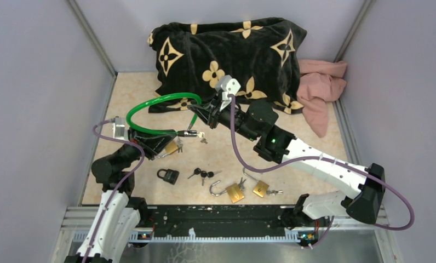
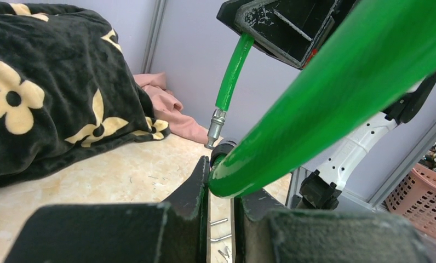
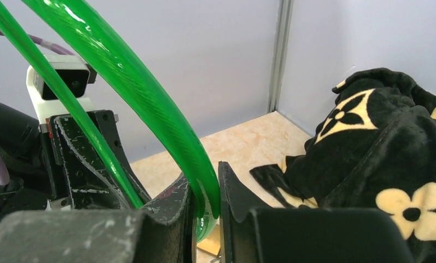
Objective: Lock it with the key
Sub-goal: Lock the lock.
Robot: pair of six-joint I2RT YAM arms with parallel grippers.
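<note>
In the top view, the green cable lock point(image 1: 150, 101) is seen held above the table point(image 1: 125, 90), left of centre, its cable forming a loop between the two arms. The left gripper point(image 1: 162, 138) is clamped on the near end of the loop. The right gripper point(image 1: 198, 112) is clamped on the cable at the loop's right side.

The top view shows what lies on the table: a black padlock point(image 1: 167, 176), a bunch of dark-headed keys point(image 1: 202, 174), an open brass padlock point(image 1: 232, 191) and another brass padlock point(image 1: 260, 188), all nearer than the grippers. Another brass padlock point(image 1: 172, 147) lies just beside the left gripper. A black flowered blanket point(image 1: 232, 49) and a pink cloth point(image 1: 321, 87) lie at the far side.

In the left wrist view, the cable point(image 2: 336, 93) is seen pinched between the left gripper's point(image 2: 220, 183) fingers. The cable's metal pin end point(image 2: 216, 127) hangs free below the right gripper point(image 2: 281, 24).

In the right wrist view, the cable point(image 3: 133, 87) is seen passing down between the closed fingers of the right gripper point(image 3: 205, 189), with the left gripper point(image 3: 87, 159) at the left. Which key fits the lock cannot be told.
</note>
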